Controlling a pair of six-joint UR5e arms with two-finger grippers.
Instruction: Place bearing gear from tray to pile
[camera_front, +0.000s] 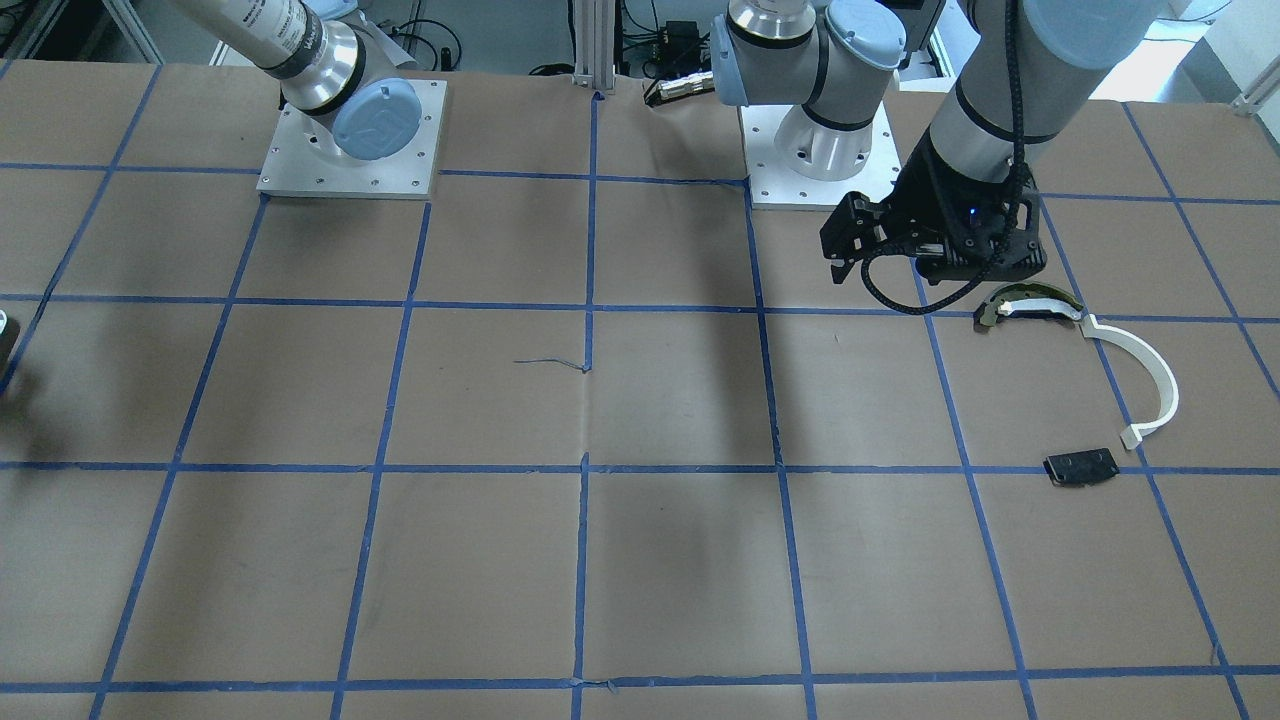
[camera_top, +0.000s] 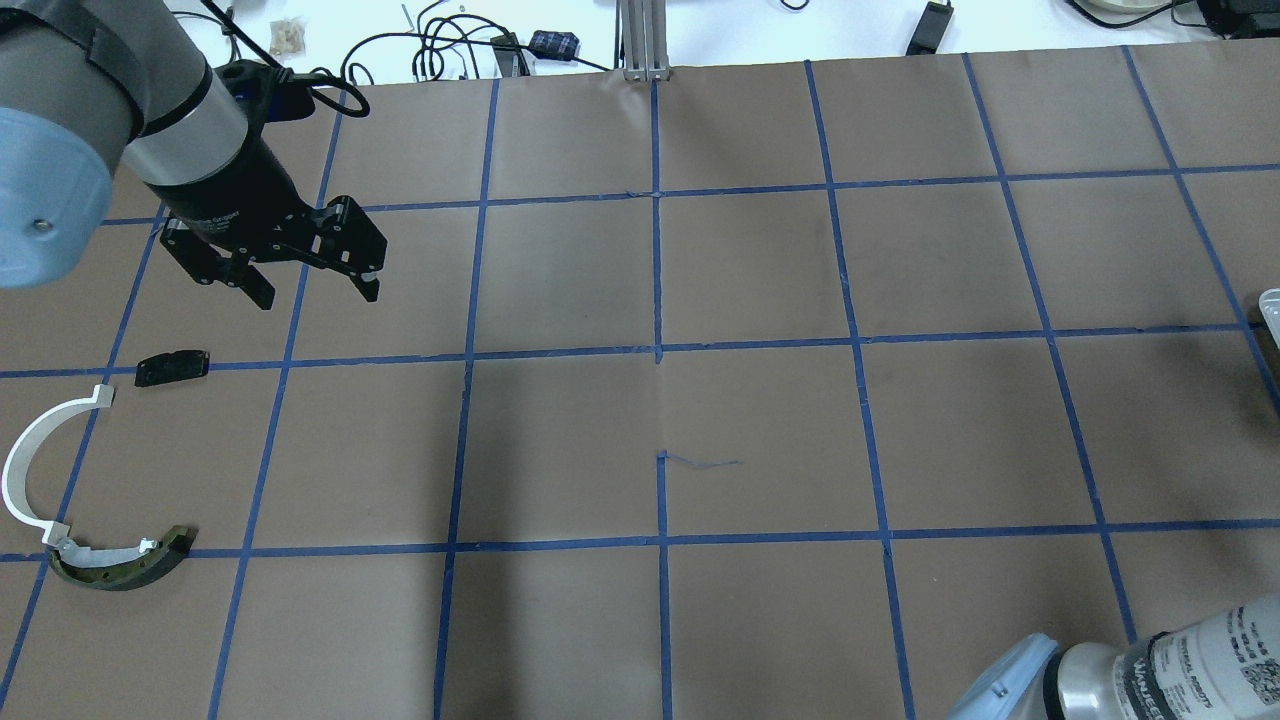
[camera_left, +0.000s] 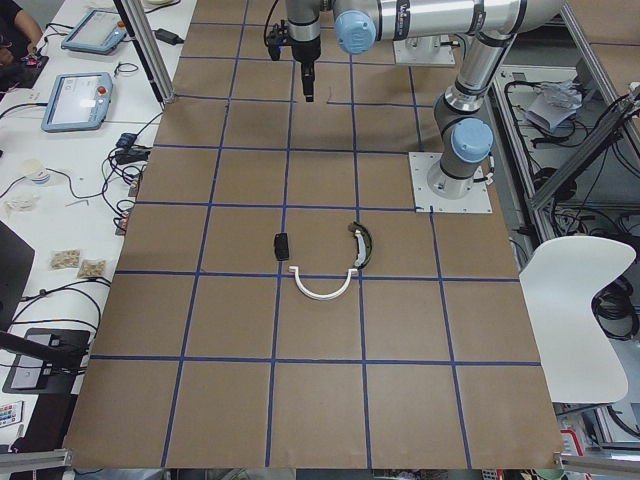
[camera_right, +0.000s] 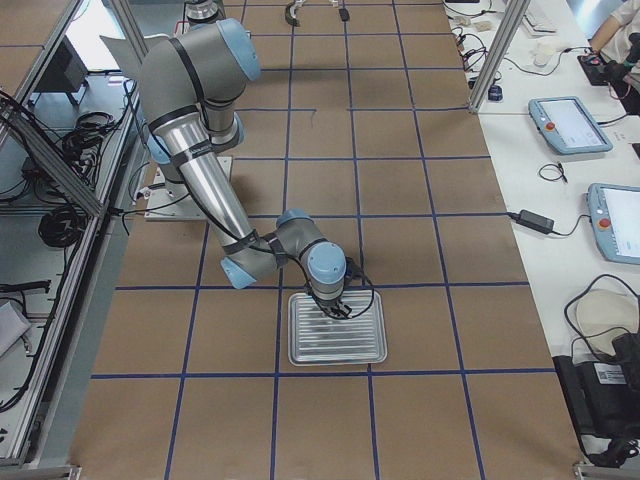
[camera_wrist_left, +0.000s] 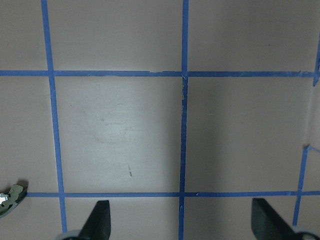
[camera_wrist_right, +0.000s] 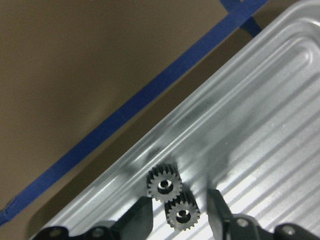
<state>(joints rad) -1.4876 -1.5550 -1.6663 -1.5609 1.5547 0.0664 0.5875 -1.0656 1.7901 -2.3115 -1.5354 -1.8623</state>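
Two black toothed gears (camera_wrist_right: 164, 184), adjacent, on ribbed silver tray (camera_wrist_right: 260, 115)

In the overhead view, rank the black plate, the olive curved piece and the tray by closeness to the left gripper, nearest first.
1. black plate, just below and left of the left gripper.
2. olive curved piece, lower left of the view.
3. tray, a sliver at the right edge.

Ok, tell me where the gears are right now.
In the right wrist view, the two black gears lie side by side in the ribbed tray near its rim, the lower one between the fingers of the closing right gripper.
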